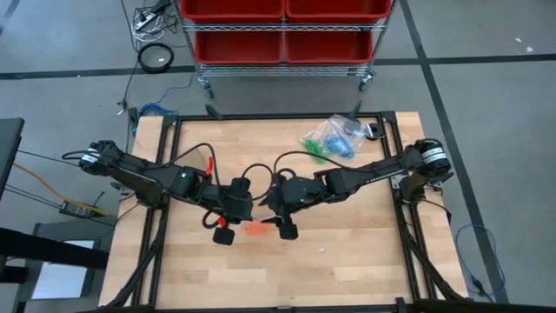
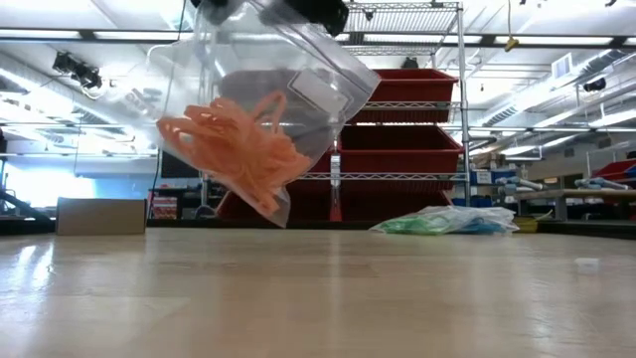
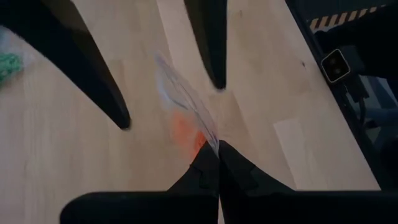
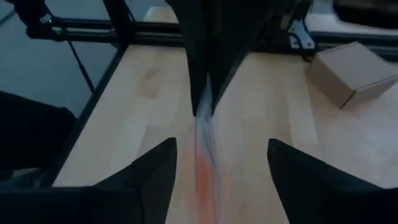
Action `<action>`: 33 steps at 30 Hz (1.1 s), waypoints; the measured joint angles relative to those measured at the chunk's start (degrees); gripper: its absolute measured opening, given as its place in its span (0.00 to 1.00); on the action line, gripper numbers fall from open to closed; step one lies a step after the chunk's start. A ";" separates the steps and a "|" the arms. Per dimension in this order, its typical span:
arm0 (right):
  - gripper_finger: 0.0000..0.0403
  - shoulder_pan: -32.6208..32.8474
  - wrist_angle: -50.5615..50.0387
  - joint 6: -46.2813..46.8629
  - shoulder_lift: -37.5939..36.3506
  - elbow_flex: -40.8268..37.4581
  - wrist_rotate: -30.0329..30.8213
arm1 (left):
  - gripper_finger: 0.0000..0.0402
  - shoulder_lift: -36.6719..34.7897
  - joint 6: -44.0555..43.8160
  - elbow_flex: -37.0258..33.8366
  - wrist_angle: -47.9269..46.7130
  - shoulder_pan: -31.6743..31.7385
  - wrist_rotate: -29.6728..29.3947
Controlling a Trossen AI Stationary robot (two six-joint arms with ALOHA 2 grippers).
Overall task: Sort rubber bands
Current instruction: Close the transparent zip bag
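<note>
A clear plastic bag (image 2: 260,109) with a clump of orange rubber bands (image 2: 234,149) inside hangs tilted over the middle of the table. My left gripper (image 3: 217,150) is shut on it. My right gripper (image 4: 221,163) faces it from the table's right, open, with one finger on either side of the bag's edge (image 4: 205,140) and neither touching it. From above, both grippers (image 1: 233,222) (image 1: 283,226) meet at the orange bag (image 1: 256,228). More bags with green and blue rubber bands (image 1: 332,139) lie at the far right. My left gripper pinches the bag's edge (image 3: 210,138) between its two shut fingertips, coming slanting down from the table's left. The bag shows edge-on and reaches away from the fingertips. It hangs tilted, lifted clear of the table, lowest corner (image 2: 278,217) above the wood.
The pile of clear bags (image 2: 447,221) lies on the table's far right part. A cardboard box (image 4: 351,71) stands on the table's left side. A wire rack with red bins (image 1: 282,30) stands behind the table. Bare wood (image 1: 347,252) lies toward the near edge.
</note>
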 joint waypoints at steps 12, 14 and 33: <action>0.39 -0.70 3.55 0.09 2.80 -0.04 -4.89 | 0.00 -0.04 0.17 0.00 2.51 0.00 0.66; 0.36 -0.72 3.90 -0.29 2.80 -0.04 -4.92 | 0.00 -0.04 0.15 0.00 2.62 0.00 0.68; 0.00 -0.70 1.57 -4.88 2.80 -0.04 -6.58 | 0.00 -0.04 -0.14 0.00 2.01 0.00 0.76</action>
